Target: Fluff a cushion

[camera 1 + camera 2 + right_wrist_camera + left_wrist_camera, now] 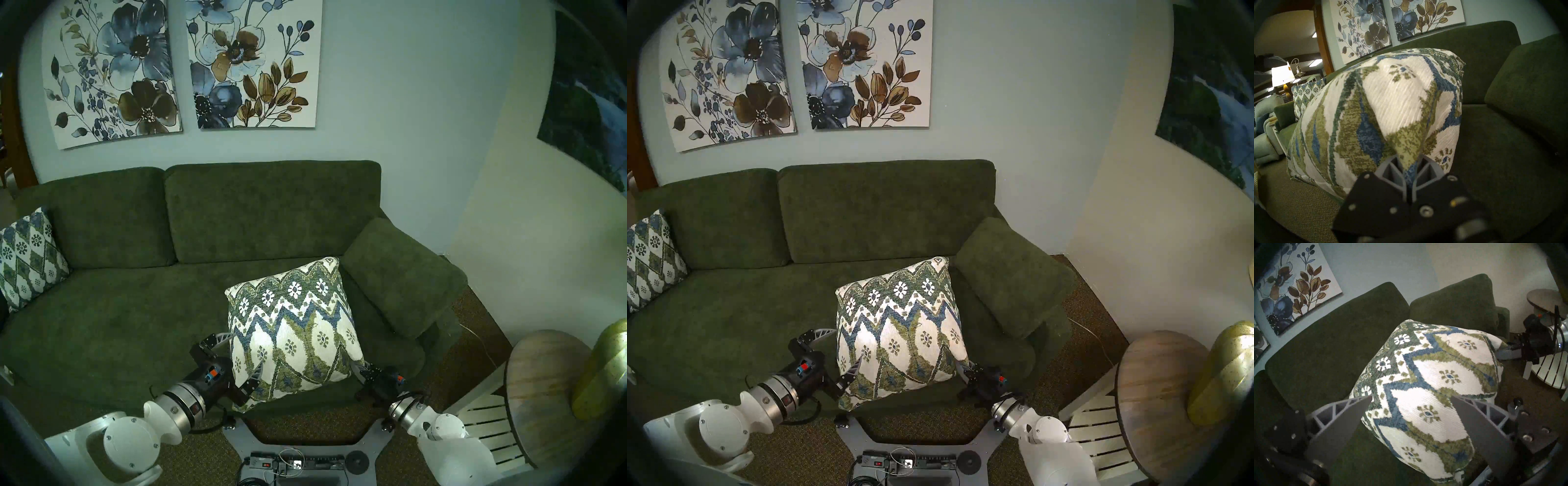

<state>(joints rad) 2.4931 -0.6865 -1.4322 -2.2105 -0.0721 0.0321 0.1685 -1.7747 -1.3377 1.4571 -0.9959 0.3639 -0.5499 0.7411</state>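
While the right gripper (1411, 169) pinches the lower right corner of the cushion (291, 325), the cushion stands tilted on the front of the sofa (135, 305) seat, near the right armrest and close to the seat's front edge. Its right-hand fingers are pressed together on a fold of the woven fabric, as the right wrist view shows. The left gripper (1411, 400) has its fingers spread wide near the cushion's left edge, both in front of the cushion; they do not appear to squeeze the fabric, though light contact cannot be ruled out.

Step in hand, as judged: the cushion is anchored at one corner and the left side is open for a fresh grip or a push. The next move probably calls for the left fingers to close on the left edge or to press the side inward, so that the filling shifts toward the middle, without dragging the cushion off the seat.

No brand, label or legible writing is visible on the cushion, the sofa or the grippers.
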